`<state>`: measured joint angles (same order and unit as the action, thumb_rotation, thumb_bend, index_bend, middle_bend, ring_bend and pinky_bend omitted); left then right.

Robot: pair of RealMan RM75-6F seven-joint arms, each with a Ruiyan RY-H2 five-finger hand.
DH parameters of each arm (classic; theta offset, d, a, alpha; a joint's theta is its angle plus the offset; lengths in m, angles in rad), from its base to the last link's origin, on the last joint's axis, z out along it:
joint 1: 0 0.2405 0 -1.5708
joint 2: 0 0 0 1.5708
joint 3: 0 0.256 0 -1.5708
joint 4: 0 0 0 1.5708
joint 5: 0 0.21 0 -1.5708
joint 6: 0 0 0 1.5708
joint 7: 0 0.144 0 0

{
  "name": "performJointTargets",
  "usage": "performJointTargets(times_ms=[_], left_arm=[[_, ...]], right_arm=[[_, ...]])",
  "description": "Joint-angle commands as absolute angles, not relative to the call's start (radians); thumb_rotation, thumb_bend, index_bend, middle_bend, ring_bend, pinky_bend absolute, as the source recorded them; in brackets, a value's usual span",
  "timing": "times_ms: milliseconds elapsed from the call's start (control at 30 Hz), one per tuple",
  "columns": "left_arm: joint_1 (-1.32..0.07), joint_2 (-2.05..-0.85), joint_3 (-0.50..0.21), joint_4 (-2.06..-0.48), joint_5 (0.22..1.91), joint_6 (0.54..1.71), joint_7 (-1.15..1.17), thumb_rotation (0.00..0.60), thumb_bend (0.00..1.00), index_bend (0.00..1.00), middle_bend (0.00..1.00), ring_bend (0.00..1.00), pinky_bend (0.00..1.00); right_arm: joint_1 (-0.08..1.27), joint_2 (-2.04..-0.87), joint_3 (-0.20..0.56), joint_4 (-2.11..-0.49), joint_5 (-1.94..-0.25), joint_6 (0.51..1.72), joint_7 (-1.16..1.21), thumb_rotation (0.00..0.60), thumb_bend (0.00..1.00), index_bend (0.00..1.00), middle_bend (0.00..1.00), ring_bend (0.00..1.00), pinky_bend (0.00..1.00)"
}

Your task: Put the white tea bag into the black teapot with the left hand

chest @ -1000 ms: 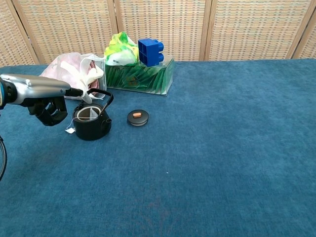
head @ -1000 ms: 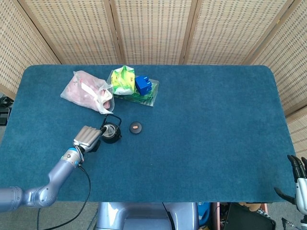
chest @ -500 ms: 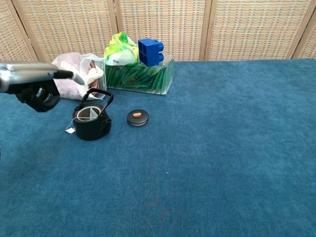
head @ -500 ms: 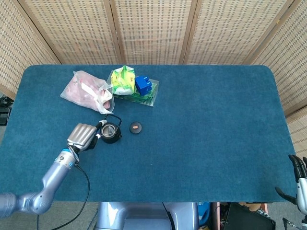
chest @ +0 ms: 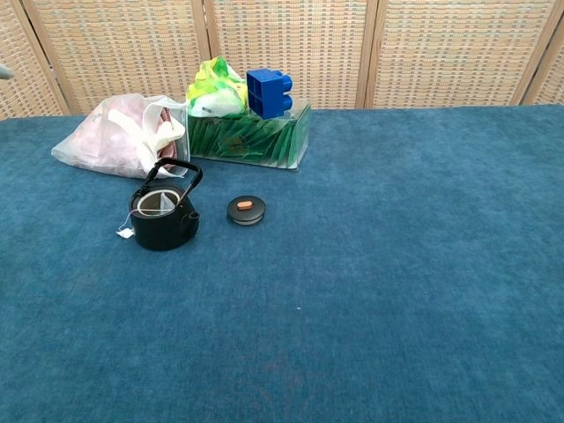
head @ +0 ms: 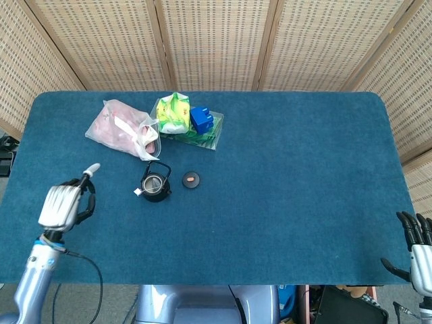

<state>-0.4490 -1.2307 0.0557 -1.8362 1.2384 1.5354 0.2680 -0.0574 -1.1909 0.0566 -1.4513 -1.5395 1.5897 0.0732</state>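
Note:
The black teapot (head: pixel 154 185) (chest: pixel 164 222) stands upright at the table's left of middle, its lid off and its handle up. The white tea bag (chest: pixel 159 204) lies inside it; its small white tag (chest: pixel 125 233) (head: pixel 136 192) rests on the cloth just outside. My left hand (head: pixel 64 202) is well to the left of the pot, near the table's front left, holding nothing. One finger sticks out straight and the others are bent. My right hand (head: pixel 413 246) hangs off the table's front right corner with its fingers spread and nothing in them.
The pot's round black lid (head: pixel 192 179) (chest: pixel 246 210) lies just right of the pot. Behind are a pink plastic bag (head: pixel 123 128), a green box (chest: pixel 251 141), a yellow-green packet (chest: pixel 214 88) and a blue block (chest: pixel 269 92). Blue cloth (head: pixel 290 175) covers the table.
My left hand has drawn back from beside the teapot, leftward and toward the table's front, and has left the chest view. The pot and tea bag stay put.

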Motion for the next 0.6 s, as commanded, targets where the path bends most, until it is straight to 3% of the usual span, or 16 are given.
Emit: performJointTargets(times_ms=[33, 267, 600], left_arm=[[-0.346, -1.240, 0.111, -1.794, 1.333, 1.643, 0.207, 0.600, 0.54, 0.10, 0.35, 0.24, 0.30], [-0.245, -1.223, 0.153, -1.787, 1.388, 1.687, 0.187, 0.600, 0.53, 0.10, 0.30, 0.21, 0.21], [-0.170, -1.213, 0.140, -1.786, 1.434, 1.710, 0.173, 0.600, 0.53, 0.10, 0.29, 0.21, 0.20]], right_arm=[[-0.048, -1.186, 0.052, -1.464, -1.555, 1.586, 0.061, 0.600, 0.12, 0.11, 0.17, 0.03, 0.10], [-0.030, -1.184, 0.045, -1.484, -1.575, 1.572, 0.045, 0.600, 0.12, 0.11, 0.17, 0.03, 0.10], [-0.016, -1.185, 0.037, -1.502, -1.597, 1.570, 0.027, 0.600, 0.12, 0.11, 0.17, 0.03, 0.10]])
